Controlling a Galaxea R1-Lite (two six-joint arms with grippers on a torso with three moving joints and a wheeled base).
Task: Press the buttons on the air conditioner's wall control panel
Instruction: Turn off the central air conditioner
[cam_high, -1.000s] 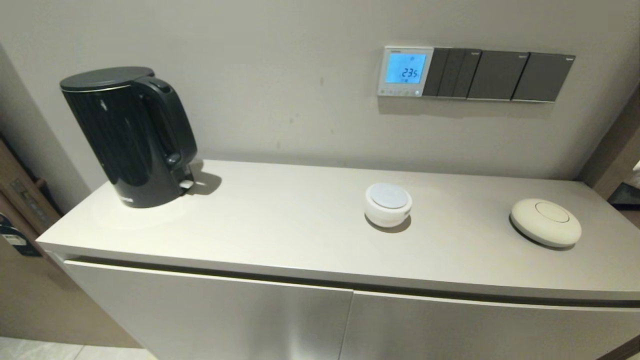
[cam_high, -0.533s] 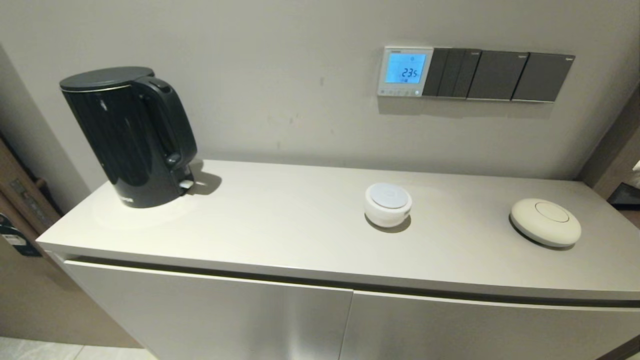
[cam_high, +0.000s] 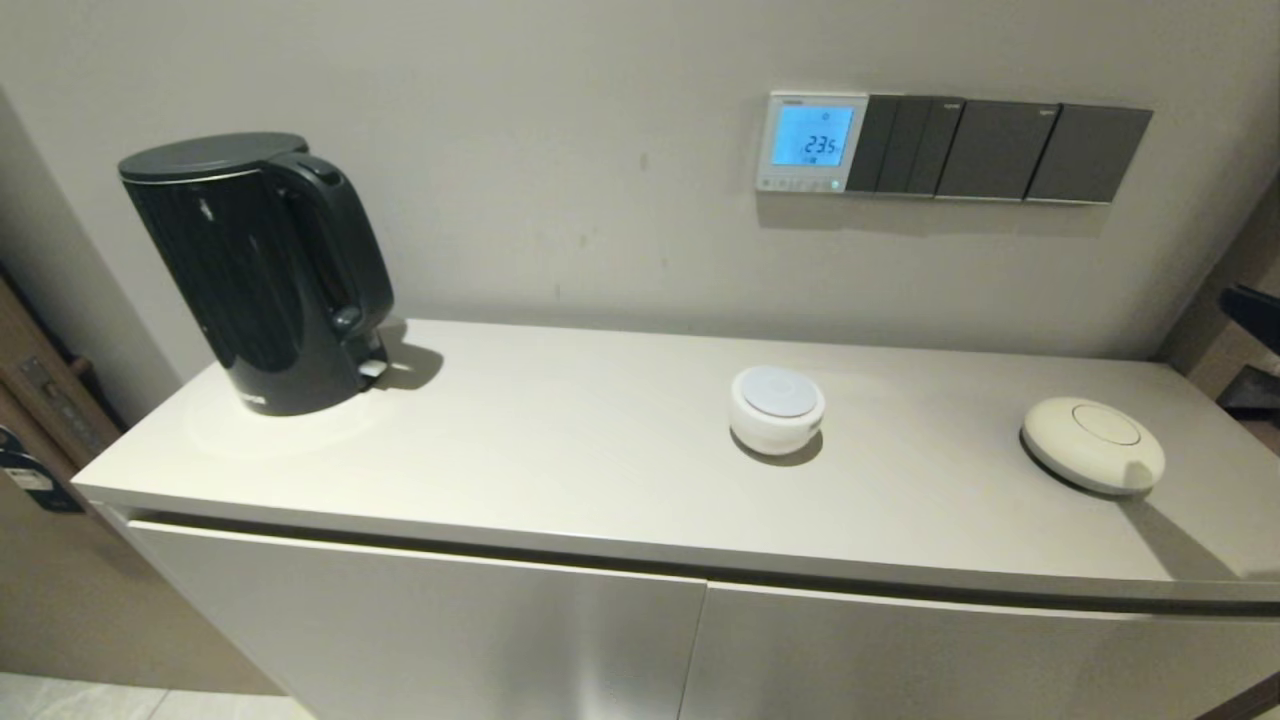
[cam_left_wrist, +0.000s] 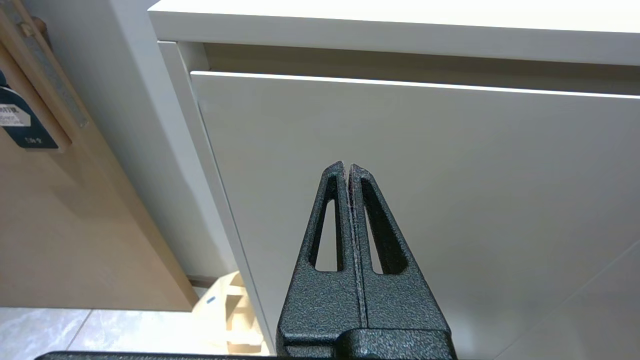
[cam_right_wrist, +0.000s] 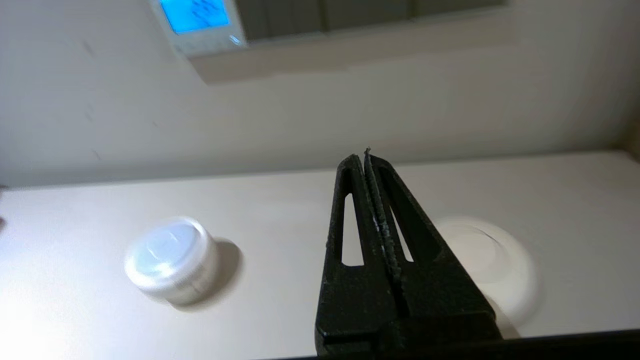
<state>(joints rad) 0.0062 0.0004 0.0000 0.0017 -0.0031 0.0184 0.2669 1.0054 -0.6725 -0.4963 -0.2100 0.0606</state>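
The panel (cam_high: 811, 141) hangs on the wall above the counter's back edge, screen lit blue, its buttons (cam_high: 799, 184) in a row along its bottom edge. The right gripper (cam_right_wrist: 364, 156), fingers pressed together, hovers over the counter (cam_high: 560, 450) well short of the panel, near a flat disc (cam_high: 1093, 444). The left gripper (cam_left_wrist: 347, 167), also closed, faces the cabinet door (cam_left_wrist: 450, 190) below the counter's front edge.

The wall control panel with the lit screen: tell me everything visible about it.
The small square white-framed wall control panel is mounted flat on the grey wall above the pale cabinet top. Its screen glows blue and shows dark digits reading 23.5. A row of tiny round pale buttons runs along its bottom edge. Its right edge abuts a row of dark grey switch plates. Nothing is touching its face; the right wrist view shows it well beyond the shut right pincer.
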